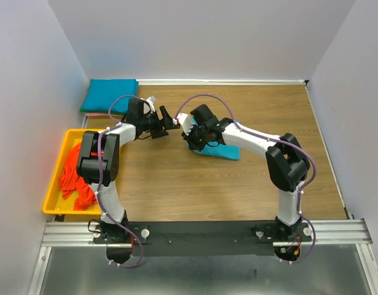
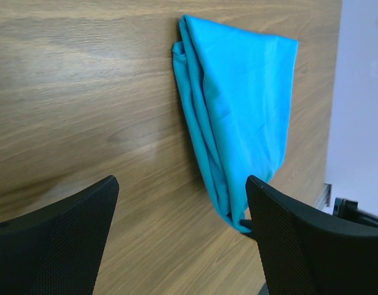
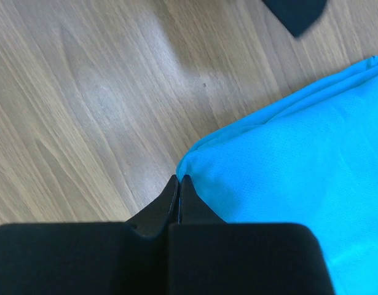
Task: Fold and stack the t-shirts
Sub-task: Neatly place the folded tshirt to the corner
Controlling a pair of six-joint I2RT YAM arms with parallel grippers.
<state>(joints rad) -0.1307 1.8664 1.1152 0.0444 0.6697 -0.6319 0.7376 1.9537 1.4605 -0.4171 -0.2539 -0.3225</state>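
Hiding much of teal t-shirt (image 1: 228, 152), right gripper (image 3: 179, 179) closed at its edge, pinch unclear; left gripper (image 2: 181, 184) wide, empty.

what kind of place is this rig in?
Probably a lab robot cell, not a home: plain white walls box in a wood-grain table, the left arm and right arm are mounted on an aluminium rail, and a yellow tray holds orange-red t-shirts.
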